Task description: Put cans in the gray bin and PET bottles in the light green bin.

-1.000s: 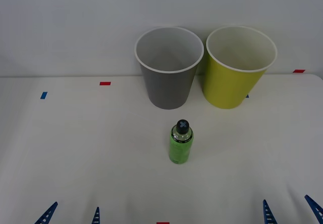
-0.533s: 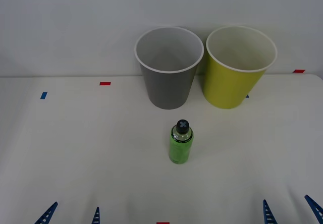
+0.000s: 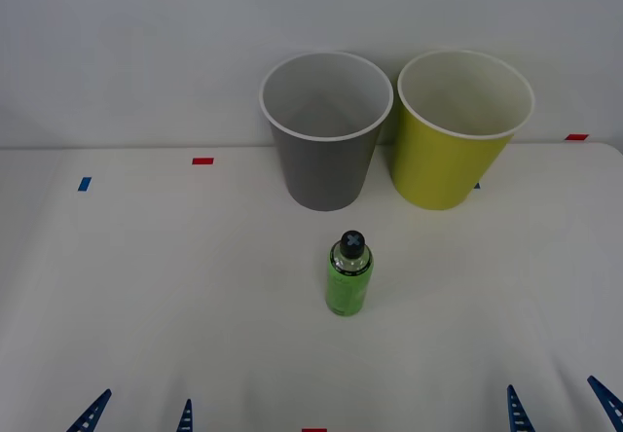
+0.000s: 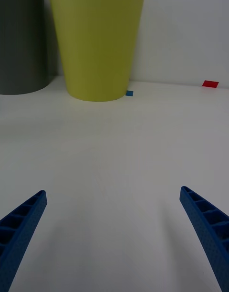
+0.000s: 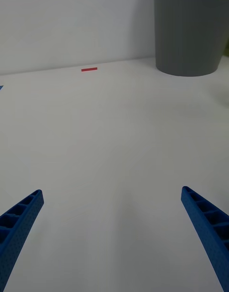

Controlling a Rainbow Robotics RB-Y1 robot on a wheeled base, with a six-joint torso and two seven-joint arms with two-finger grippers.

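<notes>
Left of spread right fingers [image 3: 559,408], bottle [image 3: 348,276] upright, unmoved since earlier; left gripper [image 3: 138,413] open too, idle; sorting not begun.

Soft, even overhead light is cast across the matte white tabletop [image 3: 146,286]; only faint shadows are seen, and no glare.

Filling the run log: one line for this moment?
PET bottle upright on table, ahead of gray bin | light green bin beside it | left tool open, low | right tool open, low

bottle [image 3: 348,276] upright, before gray bin [image 3: 326,130], light green bin [image 3: 459,130]
</notes>
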